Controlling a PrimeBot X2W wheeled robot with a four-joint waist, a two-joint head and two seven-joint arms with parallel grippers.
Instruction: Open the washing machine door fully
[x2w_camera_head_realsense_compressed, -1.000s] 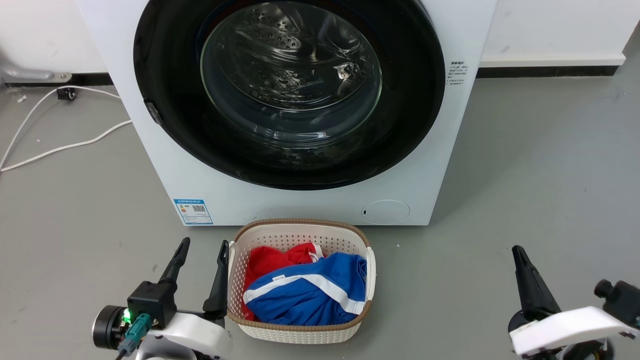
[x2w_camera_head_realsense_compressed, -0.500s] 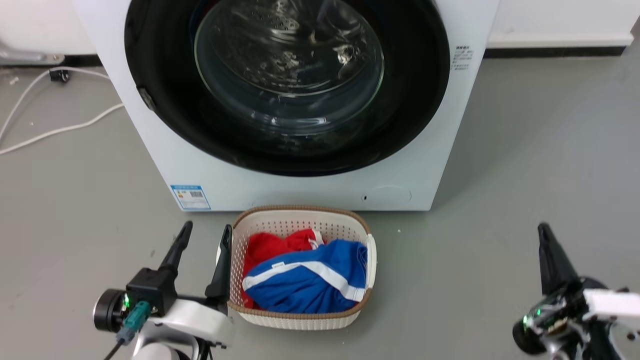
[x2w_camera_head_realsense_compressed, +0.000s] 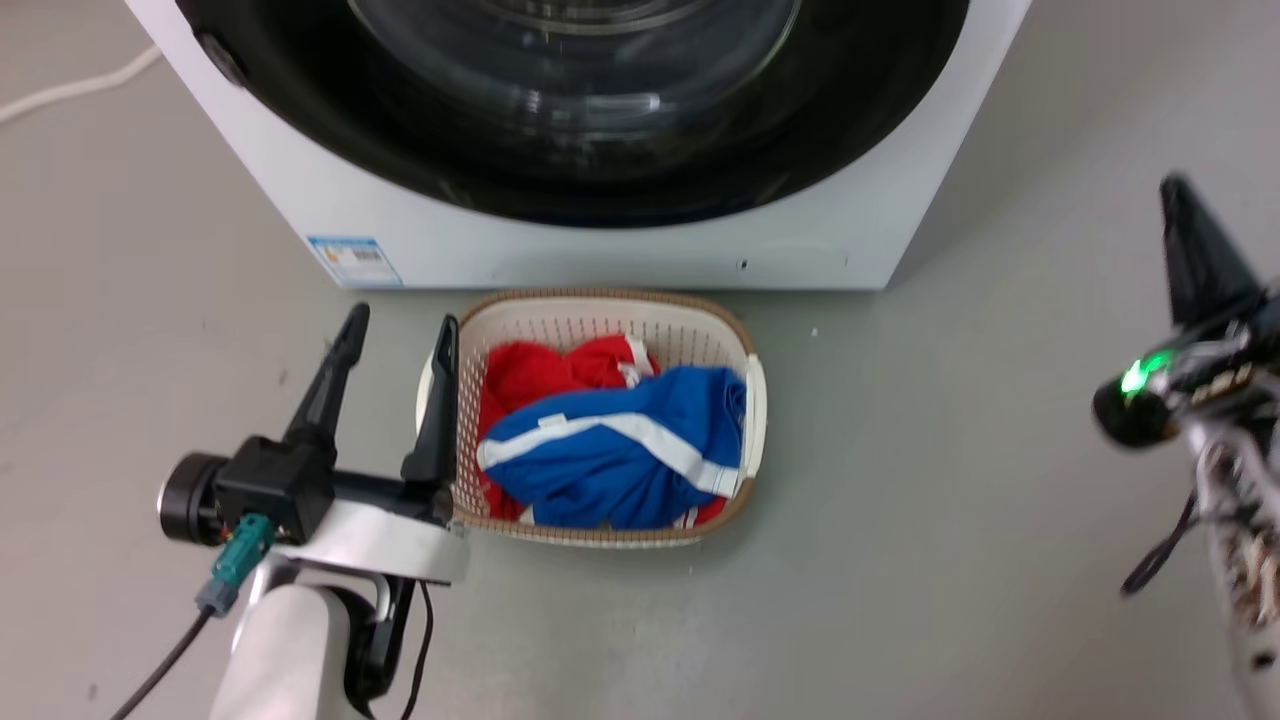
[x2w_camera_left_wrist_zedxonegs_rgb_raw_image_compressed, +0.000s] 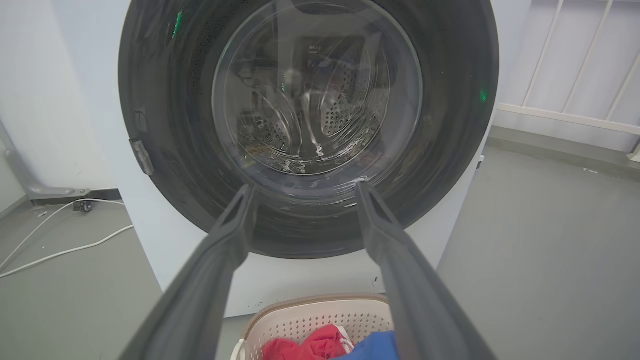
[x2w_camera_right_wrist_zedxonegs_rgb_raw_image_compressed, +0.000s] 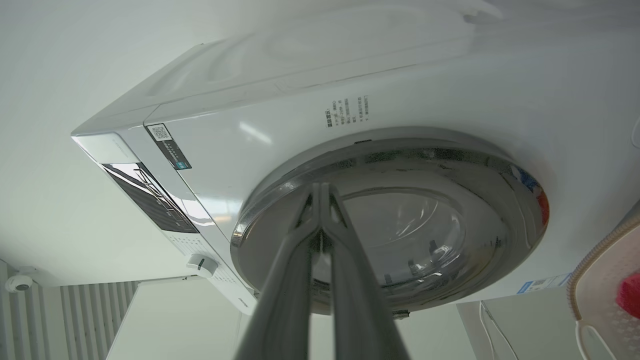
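Head camera has tipped down and my right gripper (x2w_camera_head_realsense_compressed: 1175, 200) has moved level, well to the right of the basket (x2w_camera_head_realsense_compressed: 600, 300); the door (x2w_camera_head_realsense_compressed: 600, 170) is still shut.
Right fingers are pressed together on nothing. In the right wrist view the door (x2w_camera_right_wrist_zedxonegs_rgb_raw_image_compressed: 395, 225) lies ahead of them, apart. My left gripper (x2w_camera_head_realsense_compressed: 402, 318) is spread wide and empty, with the basket just beside its right finger and the door (x2w_camera_left_wrist_zedxonegs_rgb_raw_image_compressed: 310, 125) ahead and well apart. A small grey tab (x2w_camera_left_wrist_zedxonegs_rgb_raw_image_compressed: 142, 155) sits on the rim, off to that gripper's left, and I judge it the likely catch. I'd catch the rim by that tab, then pull out in an arc around the far edge, not straight back, keeping clear of the basket.
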